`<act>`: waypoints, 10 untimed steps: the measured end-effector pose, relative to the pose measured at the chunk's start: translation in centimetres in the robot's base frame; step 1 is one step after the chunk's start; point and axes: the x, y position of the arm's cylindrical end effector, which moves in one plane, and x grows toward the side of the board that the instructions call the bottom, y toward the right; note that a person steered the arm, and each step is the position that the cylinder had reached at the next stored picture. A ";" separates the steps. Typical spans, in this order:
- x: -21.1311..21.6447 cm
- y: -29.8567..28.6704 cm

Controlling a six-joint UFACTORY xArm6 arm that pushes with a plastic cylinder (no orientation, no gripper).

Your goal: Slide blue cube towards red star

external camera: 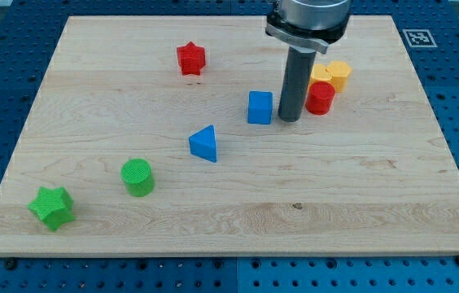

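Note:
The blue cube (260, 107) sits near the middle of the wooden board, a little toward the view's top. The red star (190, 59) lies up and to the view's left of it, well apart. My tip (289, 120) stands just to the view's right of the blue cube, close to its right face; I cannot tell whether it touches. The rod rises from there to the arm's grey body at the view's top.
A red cylinder (321, 98) and two yellow blocks (331, 74) sit just right of my tip. A blue triangular block (204, 144) lies below-left of the cube. A green cylinder (138, 177) and a green star (52, 207) are at the lower left.

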 end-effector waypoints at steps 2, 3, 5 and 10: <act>1.2 -6.4; 1.0 -7.8; 1.4 -4.1; -1.0 -10.1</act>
